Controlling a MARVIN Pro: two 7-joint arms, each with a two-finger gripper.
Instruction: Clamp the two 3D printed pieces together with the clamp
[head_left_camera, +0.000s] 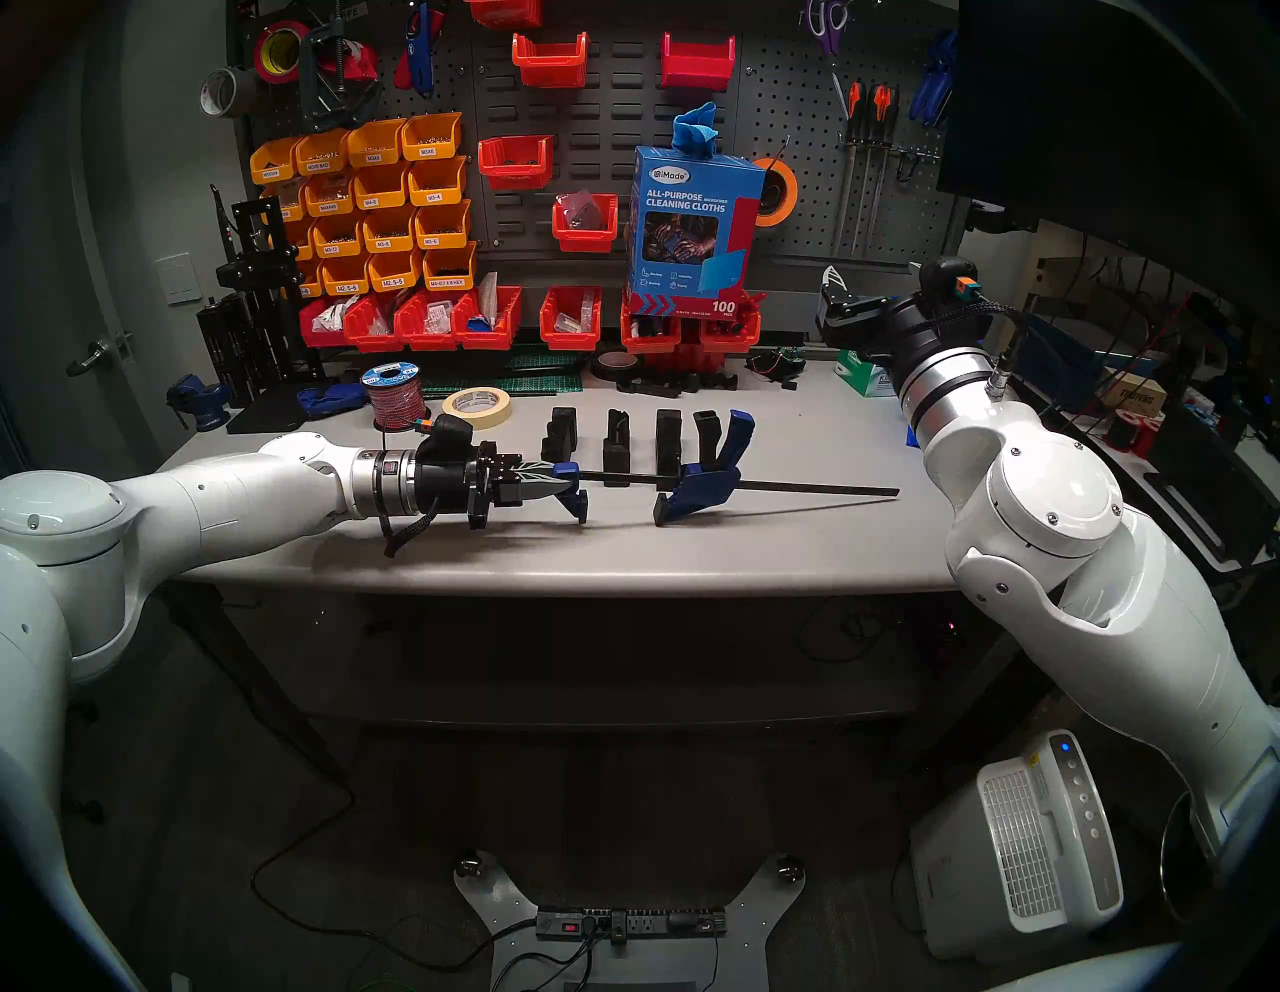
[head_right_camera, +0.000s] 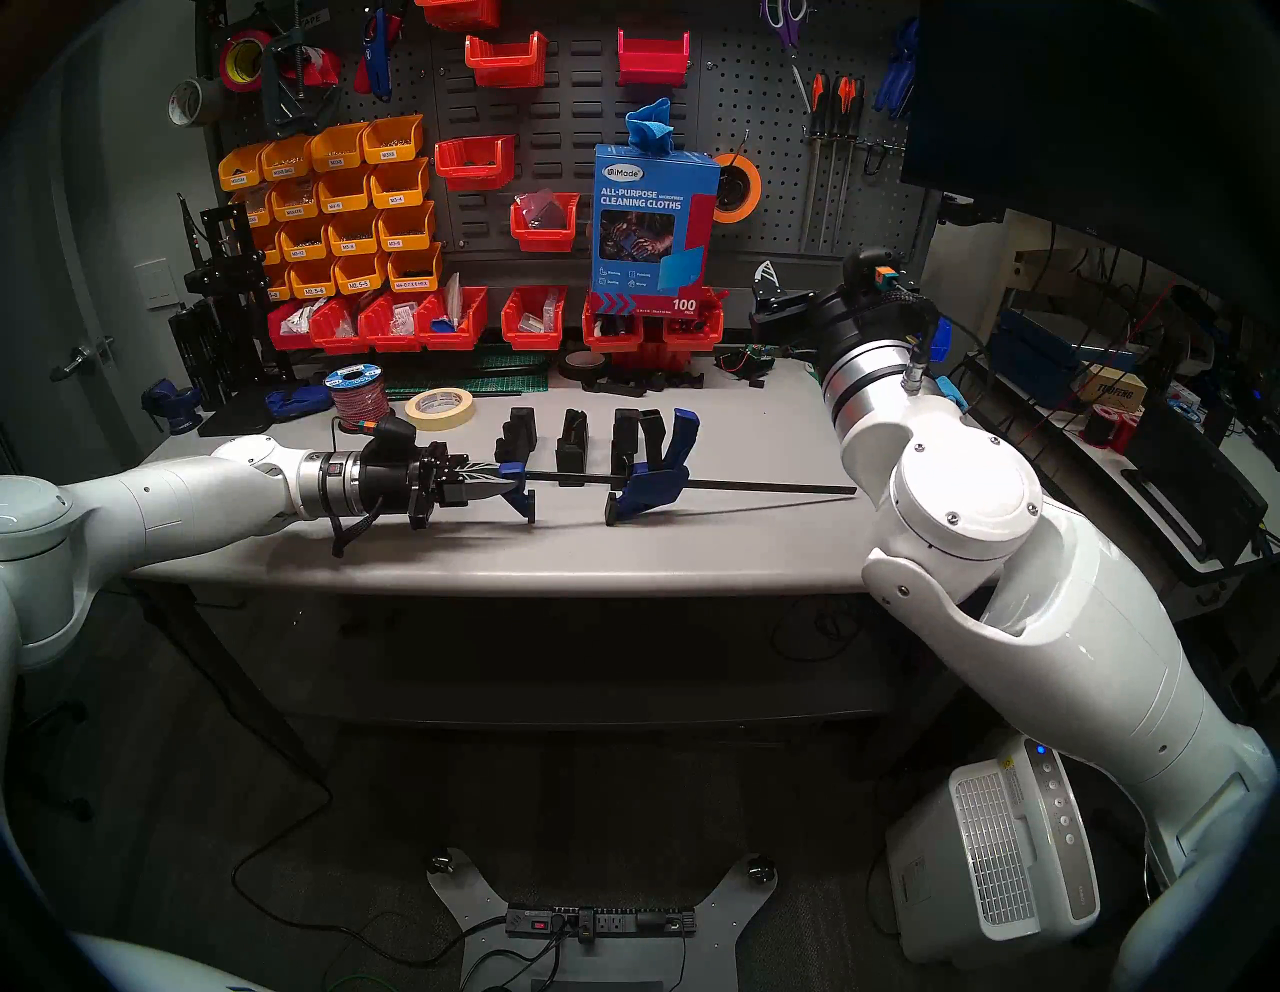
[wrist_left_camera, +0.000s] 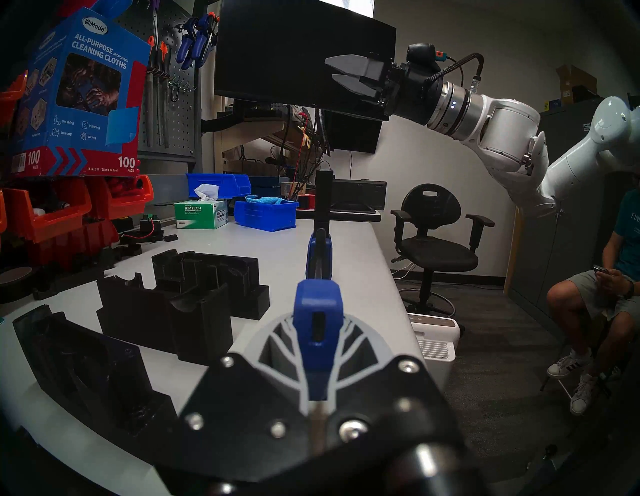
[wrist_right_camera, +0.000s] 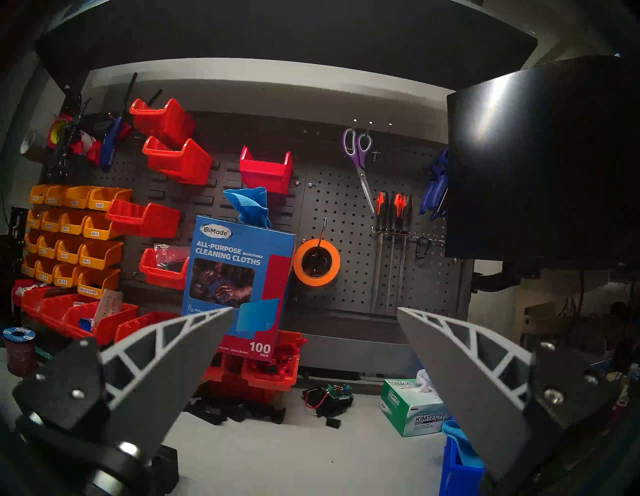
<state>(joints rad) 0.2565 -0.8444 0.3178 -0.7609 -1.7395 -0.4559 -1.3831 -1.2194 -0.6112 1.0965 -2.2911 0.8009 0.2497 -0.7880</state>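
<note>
My left gripper (head_left_camera: 554, 478) has its jaws pinching the clamp (head_left_camera: 699, 481) by its small end, bar level above the bench (head_left_camera: 796, 540). The pieces (head_left_camera: 616, 443) stand just behind it. My right gripper (wrist_left_camera: 329, 69) hangs high, jaws spread, well apart from both.

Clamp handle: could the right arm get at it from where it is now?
Probably yes. The right gripper is open and empty, raised above the table's far right; nothing stands between it and the clamp handle, which the left gripper holds steady.

Two glossy white jointed arms (head_left_camera: 1080, 568) end in silver wrist rings (head_left_camera: 935, 377), black screw-studded gripper mounts, braided black cables (head_left_camera: 970, 315) and grey fingers (wrist_right_camera: 180, 363) ribbed white.
</note>
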